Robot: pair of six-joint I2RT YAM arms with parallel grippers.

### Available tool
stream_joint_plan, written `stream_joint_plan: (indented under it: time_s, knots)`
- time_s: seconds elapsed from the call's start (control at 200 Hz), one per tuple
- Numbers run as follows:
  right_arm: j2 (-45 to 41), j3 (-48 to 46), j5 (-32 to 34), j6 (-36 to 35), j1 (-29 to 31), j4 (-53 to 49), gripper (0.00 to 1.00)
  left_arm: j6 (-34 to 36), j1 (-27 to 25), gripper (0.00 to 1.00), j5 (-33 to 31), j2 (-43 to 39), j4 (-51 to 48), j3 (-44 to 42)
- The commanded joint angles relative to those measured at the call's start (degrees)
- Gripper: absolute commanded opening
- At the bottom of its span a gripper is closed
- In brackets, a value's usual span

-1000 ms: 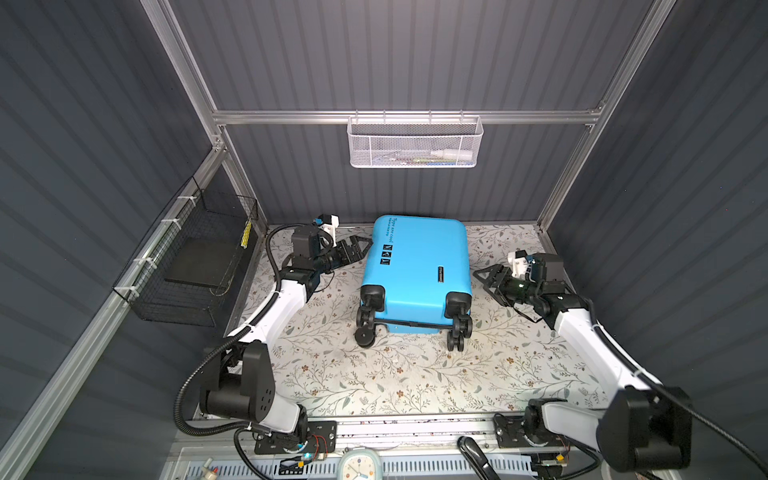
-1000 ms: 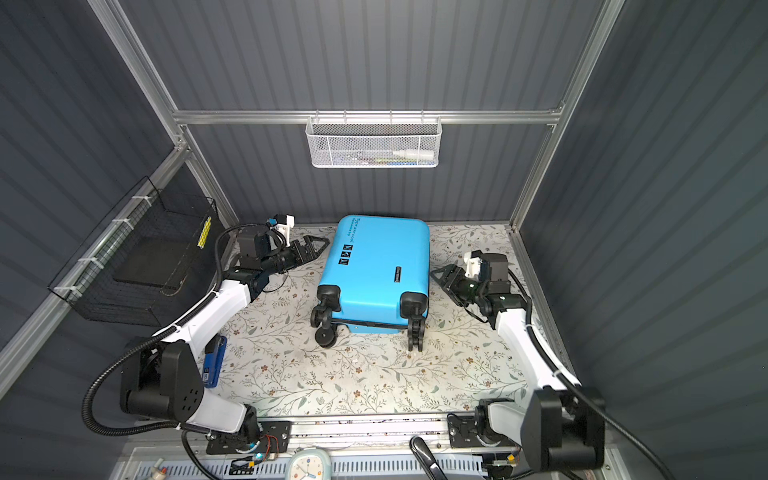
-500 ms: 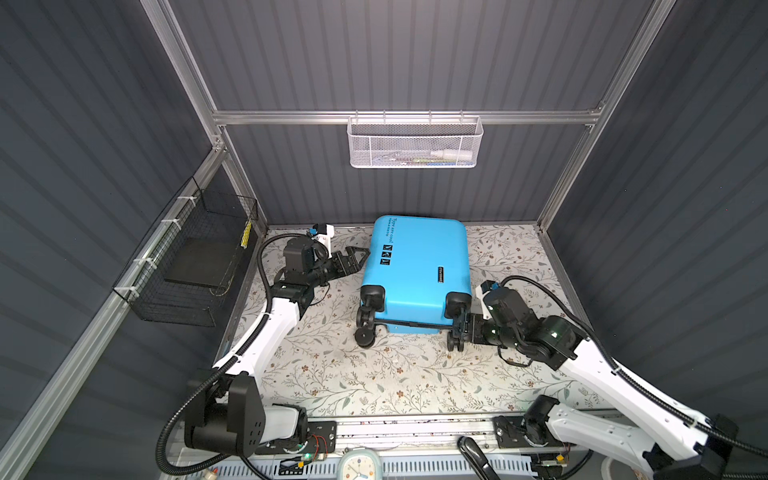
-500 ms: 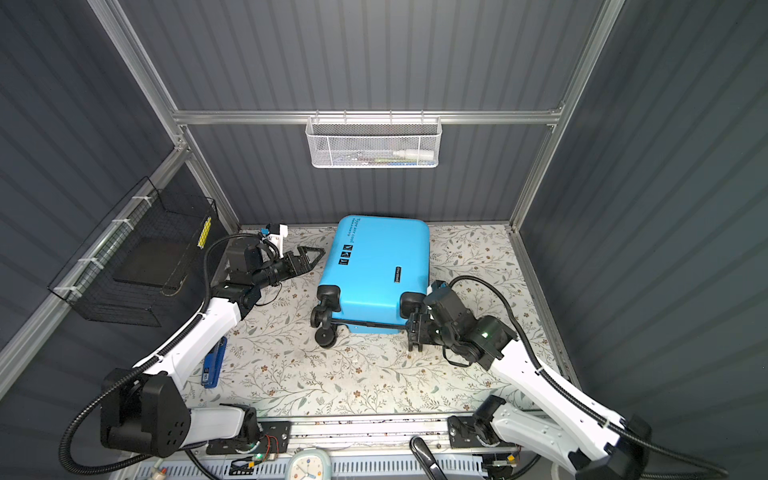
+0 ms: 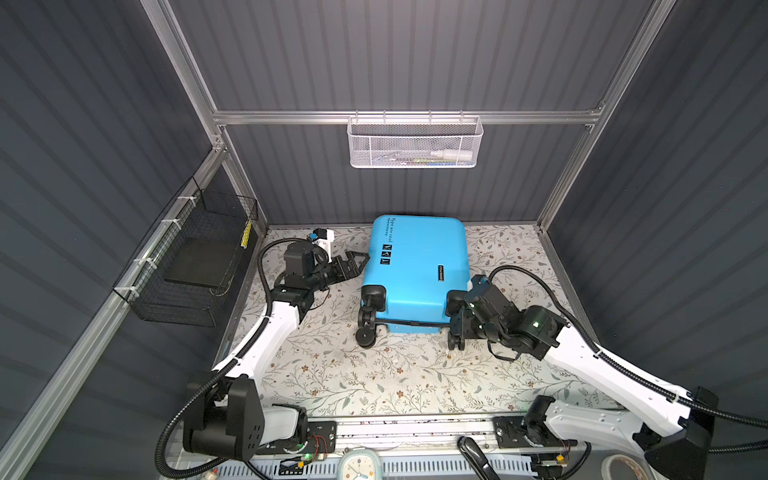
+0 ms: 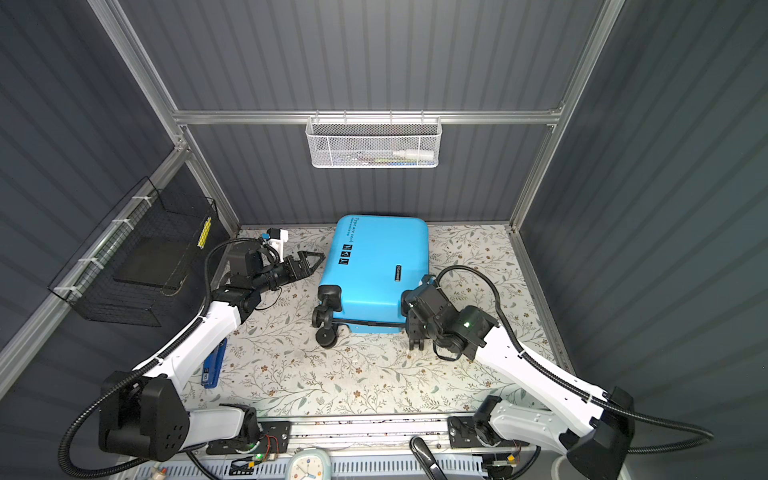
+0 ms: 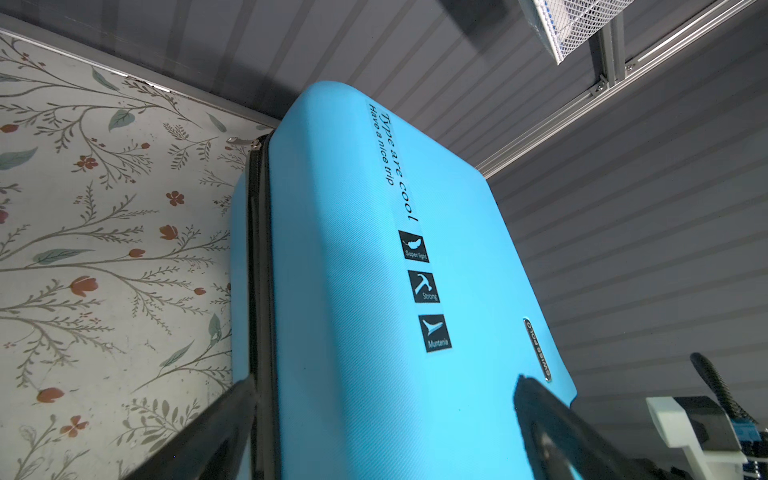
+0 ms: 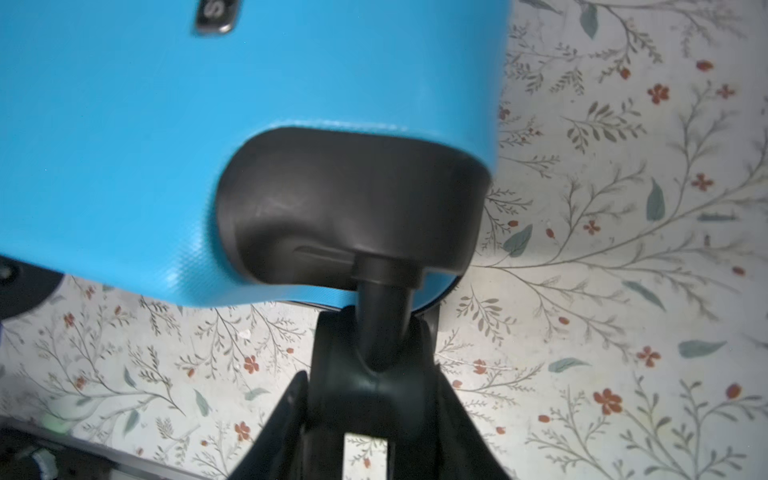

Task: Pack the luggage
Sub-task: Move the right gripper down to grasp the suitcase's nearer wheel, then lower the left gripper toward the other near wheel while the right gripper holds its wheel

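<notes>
The luggage point(image 5: 415, 266) point(image 6: 374, 266) is a bright blue hard-shell suitcase with black wheels, lying closed and flat on the floral table in both top views. My left gripper point(image 5: 360, 262) point(image 6: 318, 261) is open beside its left side. In the left wrist view its two fingers are in front of the shell point(image 7: 374, 249) near the black zip seam, left gripper point(image 7: 384, 382). My right gripper point(image 5: 458, 329) point(image 6: 415, 328) point(image 8: 370, 374) is shut on the near right wheel point(image 8: 365, 395), one finger pressed on each side of it.
A white mesh basket point(image 5: 415, 143) holding small items hangs on the back wall. A black wire basket point(image 5: 195, 266) hangs on the left wall. A blue object point(image 6: 214, 365) lies at the table's left edge. A small clock point(image 5: 359, 467) sits on the front rail.
My right arm swung from the suitcase's right side round to its near right wheel and closed on it. The left gripper moved slightly toward the front along the suitcase's left side, still open.
</notes>
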Motion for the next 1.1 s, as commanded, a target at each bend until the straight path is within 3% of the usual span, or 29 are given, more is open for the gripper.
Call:
stream_joint_plan:
  time_s: [0.0, 0.065, 0.205, 0.42, 0.725, 1.096]
  knots:
    - [0.5, 2.6, 1.5, -3.4, 0.2, 0.3, 0.20, 0.9, -0.1, 1.00, 0.2, -1.8, 0.1, -1.0]
    - [0.5, 3.5, 1.7, -4.0, 0.2, 0.3, 0.11, 0.8, -0.1, 1.00, 0.3, -1.8, 0.3, -1.3]
    - [0.1, 5.2, 2.0, -5.2, 0.4, 0.6, 0.02, 0.7, -0.1, 1.00, 0.4, -1.8, 0.4, -1.7]
    - [0.3, 6.4, 2.7, -6.3, 0.7, 1.3, 0.02, 0.1, -0.1, 1.00, 0.9, -1.6, 1.2, -2.3]
    - [2.7, 0.4, 2.6, -4.8, 0.2, 5.2, 0.00, 0.2, -0.1, 1.00, 0.3, -2.7, 0.5, -2.4]
    - [1.9, -2.1, 0.1, -5.9, -3.3, 7.7, 0.00, 3.2, 0.5, 1.00, -16.4, -14.3, -7.0, -10.3]
